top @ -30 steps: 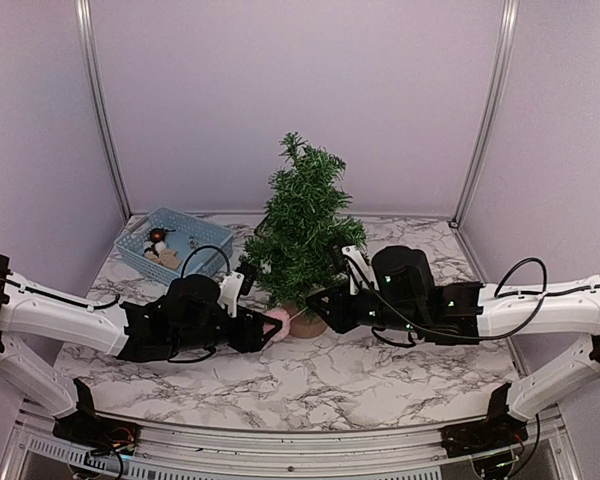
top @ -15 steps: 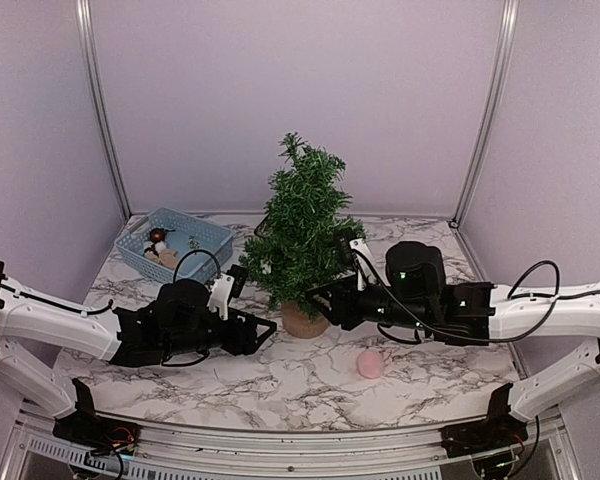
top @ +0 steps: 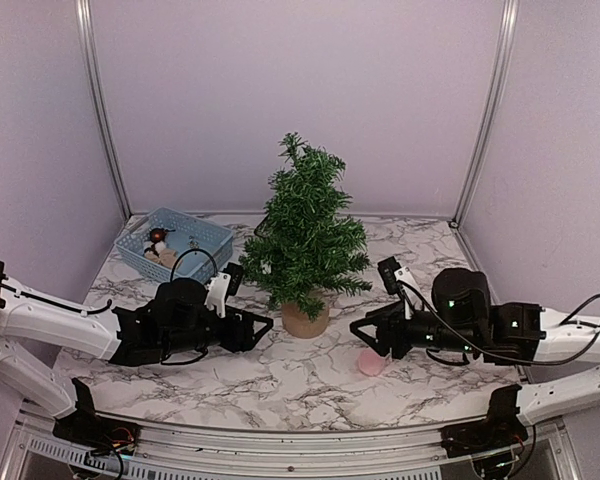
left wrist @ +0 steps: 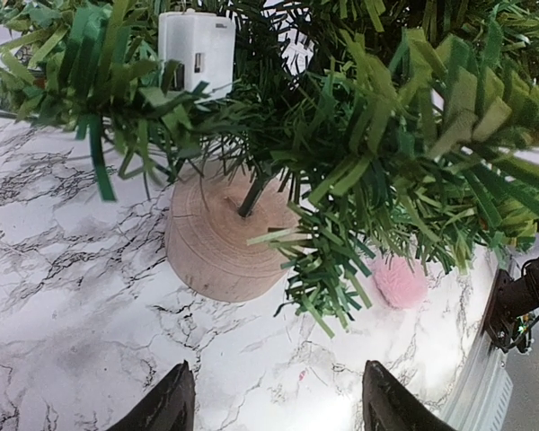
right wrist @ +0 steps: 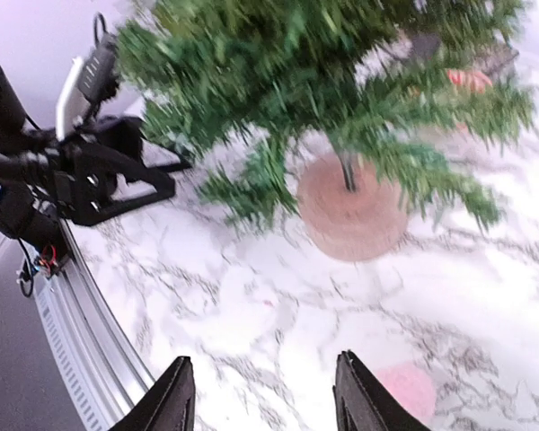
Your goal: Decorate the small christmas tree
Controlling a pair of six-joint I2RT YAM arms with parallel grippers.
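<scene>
I find both empty, jaws apart: left pincer near the small christmas tree, right pincer well above a pink pom-pom lying on the worktop.

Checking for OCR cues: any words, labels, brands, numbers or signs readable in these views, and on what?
None can be read.
The white box among the branches of the small christmas tree bears only a small dark mark, no legible text.
The blue basket, the tan stump base and the pink fuzzy ball show no lettering.
The right wrist view is blurred.
</scene>
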